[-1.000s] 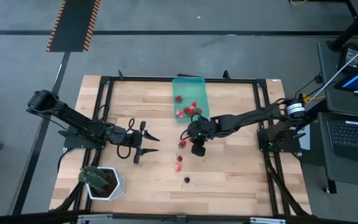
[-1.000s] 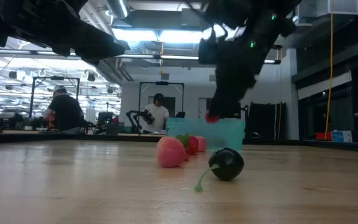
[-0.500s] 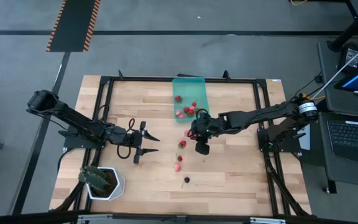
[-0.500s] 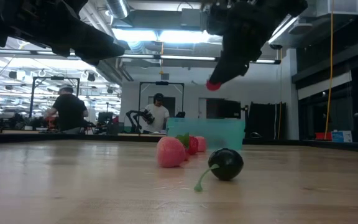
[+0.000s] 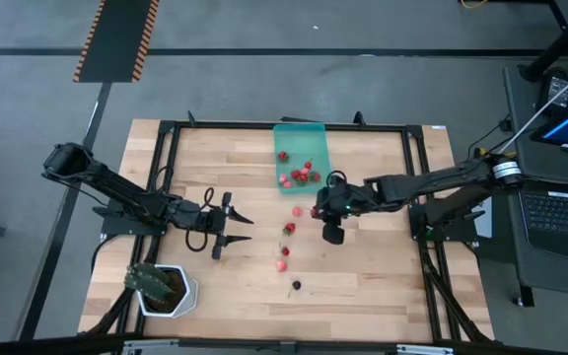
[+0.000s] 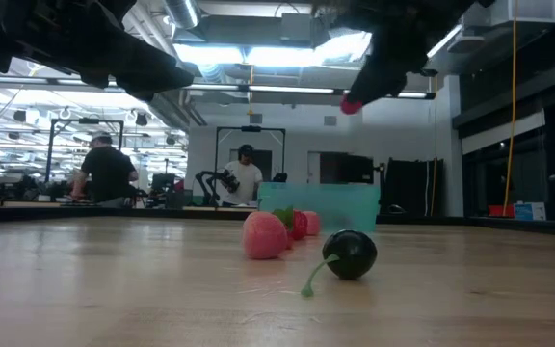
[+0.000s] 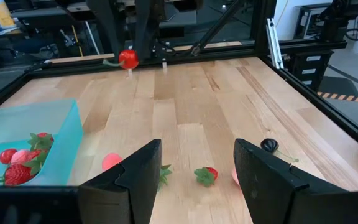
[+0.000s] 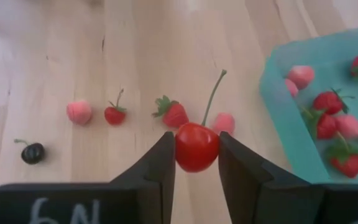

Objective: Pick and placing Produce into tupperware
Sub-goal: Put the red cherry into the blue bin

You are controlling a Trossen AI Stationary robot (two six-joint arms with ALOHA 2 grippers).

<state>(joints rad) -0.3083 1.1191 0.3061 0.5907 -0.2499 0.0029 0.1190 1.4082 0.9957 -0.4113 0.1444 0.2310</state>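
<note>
My right gripper (image 8: 196,163) hangs over the middle of the table, shut on a red cherry (image 8: 196,147) with a green stem; the low view shows this cherry (image 6: 352,105) high above the wood. The teal tupperware (image 5: 302,156) stands at the far middle with several red and pink fruits inside. Loose on the table lie a pink fruit (image 5: 298,211), a strawberry (image 5: 289,229), two more small fruits nearer and a dark berry (image 5: 297,286). My left gripper (image 5: 243,228) waits open at the left, touching nothing. My right gripper pinches the cherry's round body (image 8: 180,149) between its two fingertips. The fingers slant down from the table's right side. The cherry is lifted clear of the table, and its stem (image 8: 215,93) sticks out past the fingertips.
A white pot with a green plant (image 5: 163,288) stands at the near left corner. A black frame (image 5: 412,129) runs around the tabletop. Bare wood lies to the left and right of the fruits. People stand in the room far behind the table.
My right gripper has risen with the cherry and drawn back toward the table's right edge, staying shut on it. The cherry now hangs much higher above the wood. The loose fruits and the tupperware have kept their places.
</note>
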